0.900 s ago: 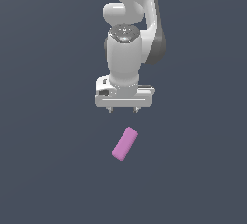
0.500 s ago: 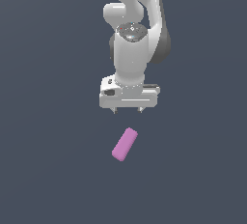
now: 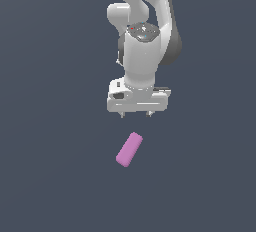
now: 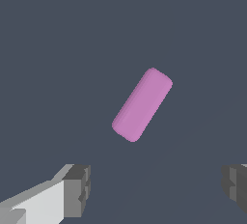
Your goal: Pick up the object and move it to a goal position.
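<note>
I've got the arm (image 3: 145, 41) hanging down from the top of the ext. view, gripper (image 3: 136, 115) pointing at the floor (image 3: 50, 176). Jaws are spread wide, nothing betw. them; in the wrist view the two fingers (image 4: 77, 189) sit far apart at the frame edges w/ only bare floor in the gap. In the ext. view I see just two short fingertips poking out under the white hand body.

Block (image 3: 129, 149) lies flat on the floor, below the gripper in the ext. view and clear of it, no contact. It's pink-magenta, elongated, rounded ends. It lies at a slant: in the ext. view the upper end leans toward that view's right, lower end toward its left. Wrist cam shows the block (image 4: 142, 104) whole, lying apart from both fingers, not betw. them.

Floor is plain dark grey-blue all round.
</note>
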`<state>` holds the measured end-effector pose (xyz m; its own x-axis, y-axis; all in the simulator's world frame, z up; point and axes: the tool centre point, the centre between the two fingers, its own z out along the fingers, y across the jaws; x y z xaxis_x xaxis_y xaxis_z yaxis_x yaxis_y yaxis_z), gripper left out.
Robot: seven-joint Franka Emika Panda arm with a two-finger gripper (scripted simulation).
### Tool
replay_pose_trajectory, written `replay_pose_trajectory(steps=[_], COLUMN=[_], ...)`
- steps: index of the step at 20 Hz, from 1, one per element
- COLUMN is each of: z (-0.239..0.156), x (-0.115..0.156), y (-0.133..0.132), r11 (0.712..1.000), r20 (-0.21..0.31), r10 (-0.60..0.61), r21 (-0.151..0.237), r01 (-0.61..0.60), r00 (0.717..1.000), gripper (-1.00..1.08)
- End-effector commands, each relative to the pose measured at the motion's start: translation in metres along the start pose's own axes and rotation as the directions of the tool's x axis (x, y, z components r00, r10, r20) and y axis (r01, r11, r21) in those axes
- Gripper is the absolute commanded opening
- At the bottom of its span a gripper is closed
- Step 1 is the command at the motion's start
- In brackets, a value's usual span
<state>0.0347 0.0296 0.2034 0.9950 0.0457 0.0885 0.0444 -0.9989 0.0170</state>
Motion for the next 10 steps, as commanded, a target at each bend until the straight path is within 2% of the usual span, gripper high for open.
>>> replay_pose_trajectory(steps=[1,10], z=[0.002,0.028], x=[0.001,0.013], y=[0.000,0.005], r11=[1.000,0.992], r20=[0.002,0.021], r10=[0.008,0.126], r21=[0.000,0.005], r01=[-0.008,-0.126], r00=[1.000,0.992], gripper=[1.00,1.00])
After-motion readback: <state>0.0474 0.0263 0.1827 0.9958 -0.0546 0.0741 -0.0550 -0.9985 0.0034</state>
